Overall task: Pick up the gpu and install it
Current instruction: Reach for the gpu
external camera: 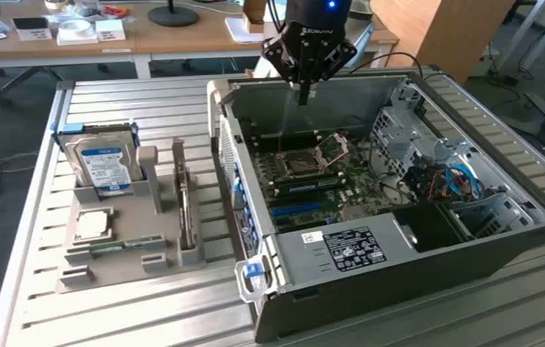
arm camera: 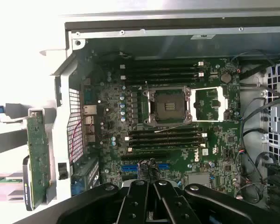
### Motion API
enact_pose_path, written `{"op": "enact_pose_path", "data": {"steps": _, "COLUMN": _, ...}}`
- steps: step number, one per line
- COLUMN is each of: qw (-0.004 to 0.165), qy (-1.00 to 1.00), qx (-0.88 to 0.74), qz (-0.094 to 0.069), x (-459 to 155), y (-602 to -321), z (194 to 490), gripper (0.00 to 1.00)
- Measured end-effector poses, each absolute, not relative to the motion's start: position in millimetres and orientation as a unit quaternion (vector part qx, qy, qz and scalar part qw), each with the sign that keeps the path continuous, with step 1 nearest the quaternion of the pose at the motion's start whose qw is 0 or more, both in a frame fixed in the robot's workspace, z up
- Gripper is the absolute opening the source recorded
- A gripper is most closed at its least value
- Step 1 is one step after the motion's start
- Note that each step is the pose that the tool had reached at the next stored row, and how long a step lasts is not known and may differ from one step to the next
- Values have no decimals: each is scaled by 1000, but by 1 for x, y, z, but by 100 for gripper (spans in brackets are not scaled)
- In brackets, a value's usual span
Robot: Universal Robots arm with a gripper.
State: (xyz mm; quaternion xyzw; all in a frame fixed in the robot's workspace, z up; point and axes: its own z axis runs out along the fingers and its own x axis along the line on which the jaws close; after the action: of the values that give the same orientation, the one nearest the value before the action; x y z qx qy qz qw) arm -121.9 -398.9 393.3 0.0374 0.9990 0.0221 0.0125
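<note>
Metal slats make up the table (external camera: 99, 108), and on it we've got the open black-and-silver pc case (external camera: 427, 267) lying on its side, green motherboard (external camera: 321, 188) facing up. The gripper (external camera: 303, 96) hangs over the case's far wall in the exterior view, pinched fully together with nothing between the tips. From the wrist view we get its glossy black fingers (arm camera: 133, 205) over the board near the blue slots. The square metal cpu socket (arm camera: 170, 106) sits further in, between rows of long black memory slots.

The gpu (external camera: 185, 206) is well apart from the gripper, outside the case. It stands on its long edge in a slot of the matte grey moulded tray (external camera: 118, 278), just beside the case on the exterior view's left. There it reads as a thin flat slab, while the wrist view gives us its green circuit-board face.

Same tray also has a silver hard drive (external camera: 107, 165) with a blue-and-white label standing upright. A flat square chip (external camera: 92, 224) is lying flat and a narrow green ram stick (external camera: 118, 246) is standing on its long edge.
</note>
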Motion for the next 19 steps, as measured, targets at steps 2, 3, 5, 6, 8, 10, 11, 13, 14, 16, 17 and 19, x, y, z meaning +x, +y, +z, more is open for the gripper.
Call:
{"op": "enact_pose_path", "data": {"steps": 2, "qw": 12, "qy": 999, "qx": 37, "qz": 22, "x": -122, "y": -399, "z": 393, "gripper": 11}}
{"op": "enact_pose_path", "data": {"steps": 3, "qw": 12, "qy": 999, "qx": 37, "qz": 22, "x": -122, "y": -399, "z": 393, "gripper": 11}}
{"op": "enact_pose_path", "data": {"steps": 5, "qw": 12, "qy": 999, "qx": 37, "qz": 22, "x": -122, "y": -399, "z": 393, "gripper": 11}}
{"op": "enact_pose_path", "data": {"steps": 6, "qw": 12, "qy": 999, "qx": 37, "qz": 22, "x": -122, "y": -399, "z": 393, "gripper": 11}}
{"op": "enact_pose_path", "data": {"steps": 8, "qw": 12, "qy": 999, "qx": 38, "qz": 22, "x": -123, "y": -399, "z": 393, "gripper": 11}}
{"op": "enact_pose_path", "data": {"steps": 10, "qw": 12, "qy": 999, "qx": 37, "qz": 22, "x": -124, "y": -399, "z": 393, "gripper": 11}}
{"op": "enact_pose_path", "data": {"steps": 11, "qw": 12, "qy": 999, "qx": 37, "qz": 22, "x": -125, "y": -399, "z": 393, "gripper": 11}}
{"op": "enact_pose_path", "data": {"steps": 13, "qw": 12, "qy": 999, "qx": 37, "qz": 22, "x": -126, "y": -399, "z": 393, "gripper": 11}}
{"op": "enact_pose_path", "data": {"steps": 14, "qw": 12, "qy": 999, "qx": 37, "qz": 22, "x": -127, "y": -399, "z": 393, "gripper": 11}}
{"op": "enact_pose_path", "data": {"steps": 16, "qw": 12, "qy": 999, "qx": 37, "qz": 22, "x": -130, "y": -399, "z": 393, "gripper": 11}}
{"op": "enact_pose_path", "data": {"steps": 17, "qw": 13, "qy": 999, "qx": 37, "qz": 22, "x": -131, "y": -399, "z": 393, "gripper": 11}}
{"op": "enact_pose_path", "data": {"steps": 19, "qw": 12, "qy": 999, "qx": 37, "qz": 22, "x": -134, "y": -399, "z": 393, "gripper": 11}}
